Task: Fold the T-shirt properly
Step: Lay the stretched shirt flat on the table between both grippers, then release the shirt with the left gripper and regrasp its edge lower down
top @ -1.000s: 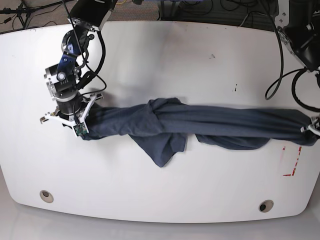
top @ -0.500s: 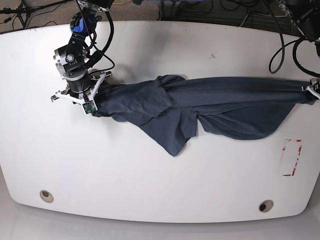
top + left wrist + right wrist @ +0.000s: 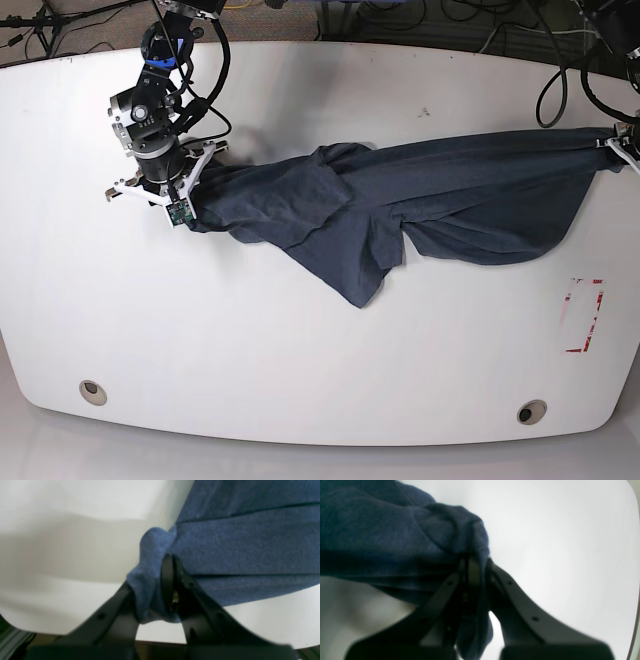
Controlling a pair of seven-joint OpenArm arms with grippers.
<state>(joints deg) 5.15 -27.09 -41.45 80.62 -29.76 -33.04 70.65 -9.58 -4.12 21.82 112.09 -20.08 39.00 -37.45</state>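
Note:
The dark navy T-shirt [image 3: 420,200] hangs stretched between my two grippers across the white table, bunched and twisted, with a flap drooping toward the front at the middle [image 3: 350,270]. My right gripper [image 3: 180,200] at the base view's left is shut on one end of the T-shirt [image 3: 395,542]. My left gripper [image 3: 618,145] at the far right edge is shut on the other end of the T-shirt [image 3: 225,542]. In both wrist views a wad of cloth is pinched between the black fingers [image 3: 170,580] [image 3: 472,575]. No lettering or neck tag shows.
The white table [image 3: 300,350] has two round holes near its front edge [image 3: 92,391] [image 3: 532,411]. A red-marked rectangle [image 3: 585,315] lies at the right. Black cables run along the back edge [image 3: 420,25]. The right arm's body [image 3: 150,100] stands over the table's back left.
Both grippers have moved toward the back of the table, carrying the T-shirt with them. The cloth has spread wider and the drooping flap has shifted slightly right.

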